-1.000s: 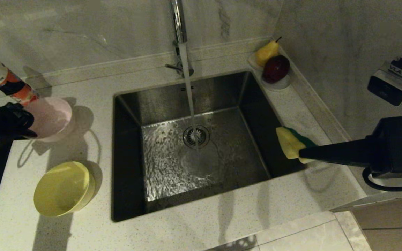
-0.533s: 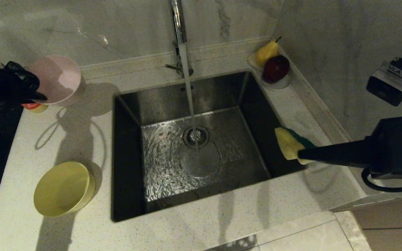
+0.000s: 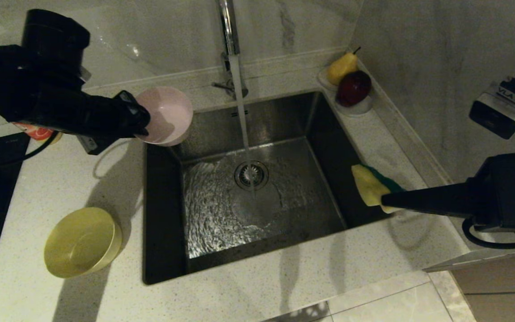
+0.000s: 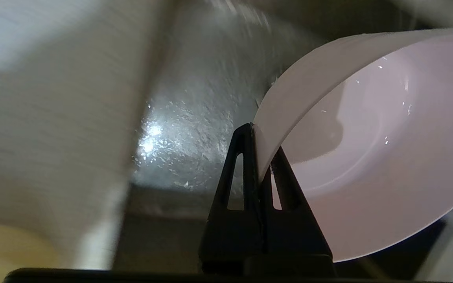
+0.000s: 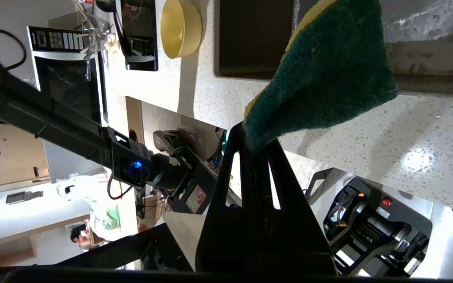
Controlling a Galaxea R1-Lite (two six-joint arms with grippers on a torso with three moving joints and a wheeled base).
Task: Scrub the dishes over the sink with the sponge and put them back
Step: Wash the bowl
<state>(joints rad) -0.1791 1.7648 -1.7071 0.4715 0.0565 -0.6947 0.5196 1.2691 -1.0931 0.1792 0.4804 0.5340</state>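
While water runs into the square brushed-steel sink [image 3: 284, 188], the left claw [image 3: 143, 127], clamped on the pale pink plastic bowl's [image 3: 166, 114] rim, holds it over the sink's back-left corner. Beside the sink's right edge, the right claw [image 3: 385, 199] grips the green-and-yellow sponge [image 3: 371, 183]; scrubbing looks unstarted, and the yellow plastic bowl [image 3: 81, 241] waits on the desk [image 3: 61, 183] left of the sink.

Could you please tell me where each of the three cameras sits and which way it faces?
Head: high, looking down at the sink; both arms show.
Left wrist: behind the left gripper, facing the pink bowl it clamps.
Right wrist: behind the right gripper, facing the sponge.
Head and left wrist views share the pink bowl.
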